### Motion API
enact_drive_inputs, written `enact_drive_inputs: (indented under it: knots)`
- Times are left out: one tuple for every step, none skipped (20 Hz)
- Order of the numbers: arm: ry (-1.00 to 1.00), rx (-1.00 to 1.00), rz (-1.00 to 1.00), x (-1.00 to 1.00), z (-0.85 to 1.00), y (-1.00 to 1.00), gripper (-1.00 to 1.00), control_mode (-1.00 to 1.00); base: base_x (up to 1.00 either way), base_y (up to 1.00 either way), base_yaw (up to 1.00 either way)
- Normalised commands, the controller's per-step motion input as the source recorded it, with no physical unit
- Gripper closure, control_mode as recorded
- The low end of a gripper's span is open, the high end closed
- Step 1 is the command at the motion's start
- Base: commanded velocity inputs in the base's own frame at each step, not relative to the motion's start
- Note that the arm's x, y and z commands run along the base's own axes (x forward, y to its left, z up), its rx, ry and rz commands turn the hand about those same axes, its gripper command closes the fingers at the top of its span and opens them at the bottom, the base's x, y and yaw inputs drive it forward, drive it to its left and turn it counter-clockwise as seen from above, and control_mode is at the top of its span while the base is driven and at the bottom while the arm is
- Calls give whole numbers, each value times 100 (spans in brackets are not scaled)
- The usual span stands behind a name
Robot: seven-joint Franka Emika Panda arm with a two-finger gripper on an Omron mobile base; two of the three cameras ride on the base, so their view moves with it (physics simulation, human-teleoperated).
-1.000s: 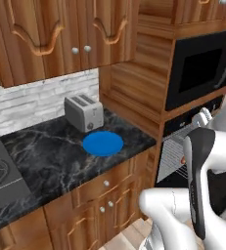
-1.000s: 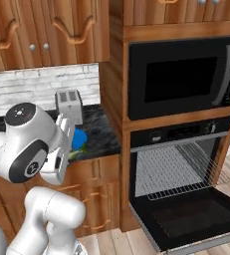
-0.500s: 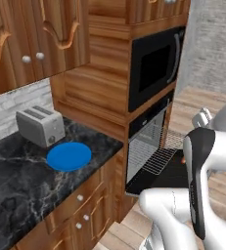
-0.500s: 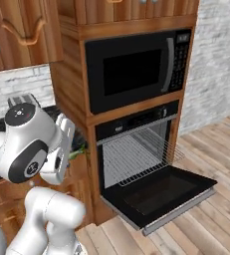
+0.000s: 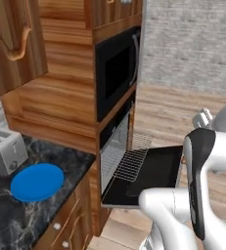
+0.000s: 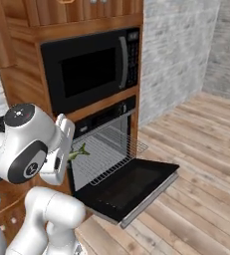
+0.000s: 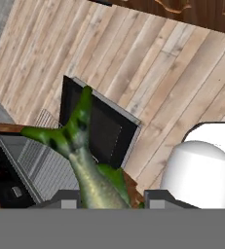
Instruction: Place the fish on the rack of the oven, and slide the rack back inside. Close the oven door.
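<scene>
now carrying the fish toward the open oven

closest in, the fingers (image 7: 111, 197) are pinching the fish (image 7: 82, 160) by its body, tail fanning out ahead of them in the hand view. from the right base view the same fish (image 6: 78, 152) hangs just beside the arm's big white joint, in the air in front of the oven's opening and not yet over the rack.

next out is the oven door (image 6: 129, 187), dropped flat and open, its dark window facing up. above its hinge end the rack (image 5: 132, 164) is pulled partway out of the oven (image 5: 117, 146), a thin wire grid sticking forward over the door. over that sits the black built-in microwave (image 6: 86, 67). off to the side, on the worktop (image 5: 16, 219), a blue plate (image 5: 37, 181) lies bare beside a silver toaster (image 5: 2, 149). beyond everything, wooden floor and a grey brick wall.

judged from here, the step in hand is bringing the fish over to the rack; placing, sliding and closing are all left to do.

risks, as i read them:
- the fish is slender and the rack's wires are widely spaced near the front edge, so a release too close to the lip could let it tip off onto the door.
- the grip is near one end of the fish, so it may swing and land crooked.
- coming in low could knock the wrist against the open door.
</scene>
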Motion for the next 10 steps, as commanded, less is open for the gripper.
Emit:
enact_drive_inputs:
  knots:
    - [0, 0, 0, 0, 0, 0, 100, 100, 57, 0, -41]
    - [0, 0, 0, 0, 0, 0, 100, 100, 58, 0, -41]
    - [0, 0, 0, 0, 0, 0, 100, 100, 57, 0, -41]
    - [0, 0, 0, 0, 0, 0, 100, 100, 59, 0, -41]
    - [0, 0, 0, 0, 0, 0, 100, 100, 57, 0, -41]
    - [0, 0, 0, 0, 0, 0, 100, 100, 55, 7, -40]
    - [0, 0, 0, 0, 0, 0, 100, 100, 51, 12, -38]
    - [0, 0, 0, 0, 0, 0, 100, 100, 45, 16, -36]
    - [0, 0, 0, 0, 0, 0, 100, 100, 44, 22, -34]
    - [0, 0, 0, 0, 0, 0, 100, 100, 44, 29, -32]
